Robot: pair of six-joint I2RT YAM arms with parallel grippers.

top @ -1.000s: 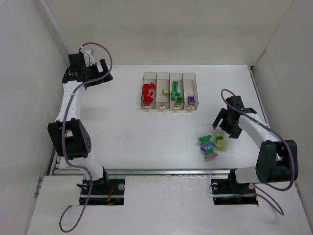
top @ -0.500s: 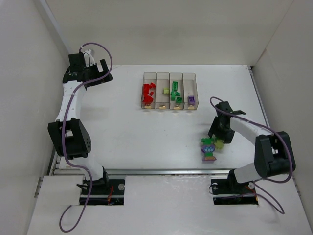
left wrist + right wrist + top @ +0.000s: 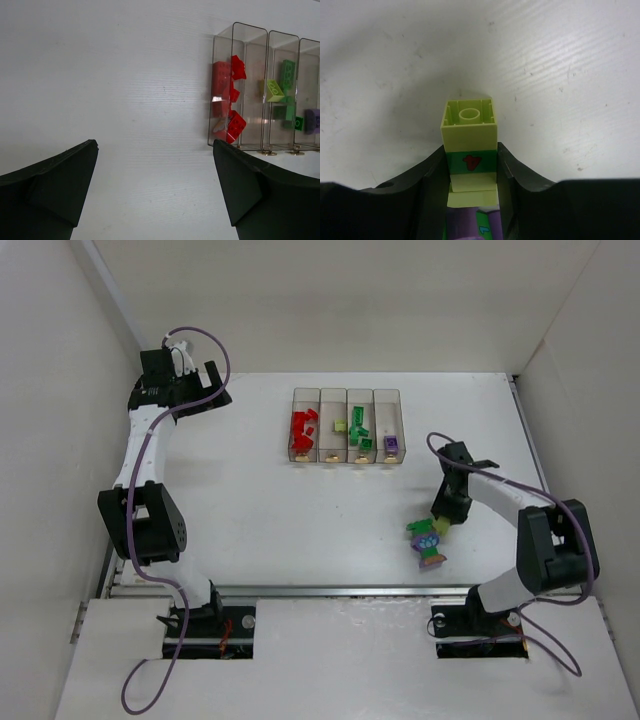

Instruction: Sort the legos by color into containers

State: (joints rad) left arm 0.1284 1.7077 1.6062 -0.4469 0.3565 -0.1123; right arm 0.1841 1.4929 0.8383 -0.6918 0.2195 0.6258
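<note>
The right claw (image 3: 470,150) clenches a stacked lego clump (image 3: 470,125) near the table's (image 3: 260,500) right edge. A glossy lime-yellow brick lies outermost, its hollow underside showing 1 round tube. Behind it come a green band, more lime, and purple cropped at the bottom of the wrist view. The left claw (image 3: 154,145) hangs released, spread wide, over the far left corner. 4 clear, narrow, hard-plastic containers (image 3: 388,408) sit joined in a row toward the far edge, holding red legos (image 3: 222,95), lime, green and purple, the last cut off.
</note>
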